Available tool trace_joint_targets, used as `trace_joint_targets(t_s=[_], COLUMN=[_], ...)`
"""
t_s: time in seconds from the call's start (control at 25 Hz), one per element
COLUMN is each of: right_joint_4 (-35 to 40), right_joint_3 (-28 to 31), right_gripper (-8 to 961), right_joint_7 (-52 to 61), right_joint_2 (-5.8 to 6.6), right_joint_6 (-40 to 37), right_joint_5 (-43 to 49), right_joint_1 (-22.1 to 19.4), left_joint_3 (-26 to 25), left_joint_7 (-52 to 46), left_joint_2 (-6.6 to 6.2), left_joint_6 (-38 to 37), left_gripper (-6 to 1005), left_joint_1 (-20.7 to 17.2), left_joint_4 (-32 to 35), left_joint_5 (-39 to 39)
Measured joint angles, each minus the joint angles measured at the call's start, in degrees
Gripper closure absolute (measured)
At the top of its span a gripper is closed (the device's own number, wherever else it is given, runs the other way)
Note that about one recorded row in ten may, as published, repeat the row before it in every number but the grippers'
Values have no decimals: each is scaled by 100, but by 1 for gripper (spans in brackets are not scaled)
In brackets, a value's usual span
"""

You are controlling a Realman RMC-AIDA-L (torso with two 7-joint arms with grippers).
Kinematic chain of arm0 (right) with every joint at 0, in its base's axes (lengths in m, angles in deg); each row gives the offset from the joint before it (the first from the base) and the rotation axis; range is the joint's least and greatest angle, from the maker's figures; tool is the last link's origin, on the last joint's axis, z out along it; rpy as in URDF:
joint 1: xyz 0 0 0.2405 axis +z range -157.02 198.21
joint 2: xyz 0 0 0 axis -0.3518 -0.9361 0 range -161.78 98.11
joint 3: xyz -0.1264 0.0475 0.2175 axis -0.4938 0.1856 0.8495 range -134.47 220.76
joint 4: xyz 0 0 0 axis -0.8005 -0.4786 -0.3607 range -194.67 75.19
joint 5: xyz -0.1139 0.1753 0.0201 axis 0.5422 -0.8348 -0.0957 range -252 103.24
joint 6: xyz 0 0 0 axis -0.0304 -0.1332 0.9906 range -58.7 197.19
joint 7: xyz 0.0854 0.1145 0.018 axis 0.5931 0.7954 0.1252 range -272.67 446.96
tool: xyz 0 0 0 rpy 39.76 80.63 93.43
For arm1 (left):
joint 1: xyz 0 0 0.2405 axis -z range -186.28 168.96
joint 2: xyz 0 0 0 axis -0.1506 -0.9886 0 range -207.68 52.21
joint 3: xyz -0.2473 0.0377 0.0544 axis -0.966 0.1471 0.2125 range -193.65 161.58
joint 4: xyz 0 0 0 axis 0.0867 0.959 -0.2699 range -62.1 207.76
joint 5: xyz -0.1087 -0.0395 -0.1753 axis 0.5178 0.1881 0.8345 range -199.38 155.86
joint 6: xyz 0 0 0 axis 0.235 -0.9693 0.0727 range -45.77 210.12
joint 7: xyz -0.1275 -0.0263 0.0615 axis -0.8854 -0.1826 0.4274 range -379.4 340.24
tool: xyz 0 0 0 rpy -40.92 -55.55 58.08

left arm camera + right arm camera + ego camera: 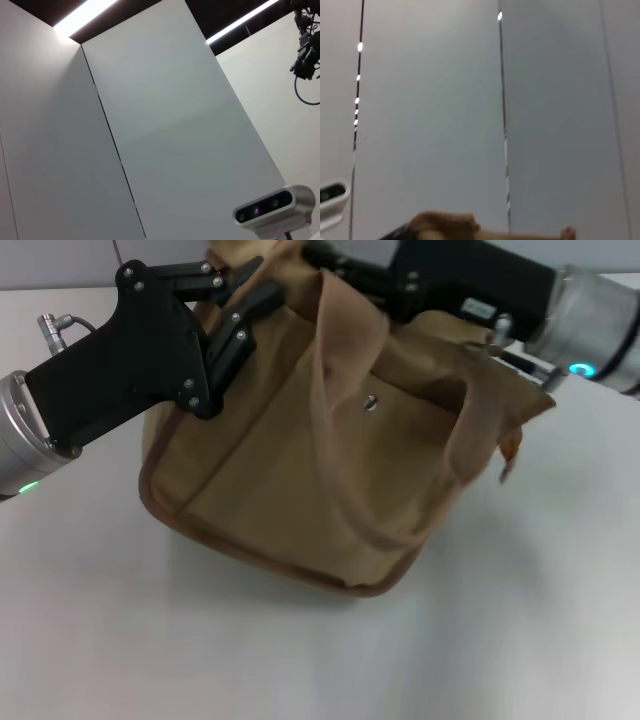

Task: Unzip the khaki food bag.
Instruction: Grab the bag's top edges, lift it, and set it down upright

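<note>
Both grippers (left [243,315], right [345,275]) atop khaki food bag [300,470]

A plain white table [300,660] fills the head view; pale wall panels [165,130] with dark seams show in the wrist views; a small grey camera [274,207] sits near them.

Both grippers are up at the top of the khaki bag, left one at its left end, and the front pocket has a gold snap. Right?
Not quite: the head view shows the snap is silver, not gold. The rest holds. The left gripper is at the left end of the khaki food bag top, and the right gripper is also at the top.
</note>
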Motion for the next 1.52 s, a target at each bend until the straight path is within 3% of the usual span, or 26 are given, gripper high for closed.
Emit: trace_joint_targets(t_s=[0.12, 0.32, 0.44, 0.68, 0.84, 1.2, 1.52], right_joint_4=[199, 454, 755, 811, 847, 838, 858], right_joint_3=[-571, -829, -822, -790, -823, -917, -1565], right_gripper=[119, 119, 119, 119, 119, 119, 119], right_joint_7=[327, 611, 735, 929, 606, 507, 618], right_joint_2=[8, 17, 10, 13, -23, -21, -7], right_joint_6=[394, 515, 542, 557, 386, 408, 915], right_joint_5=[-3, -7, -5, -7, -657, -1034, -1012], right_joint_1=[-25, -390, -731, -912, -1125, -747, -498], left_joint_3=[1, 1, 0, -1, 34, 76, 80], left_joint_7=[0, 6, 7, 16, 17, 18, 18], left_joint_2=[4, 9, 10, 10, 9, 9, 10], left_joint_6=[-2, -29, -43, -44, -45, -36, -54], left_gripper=[914, 914, 914, 914, 914, 914, 914], left_joint_1=[-2, -9, -7, 19, 42, 44, 31], left_joint_4=[56, 69, 71, 74, 85, 84, 113], left_joint_5=[-2, -3, 2, 6, 2, -11, -10])
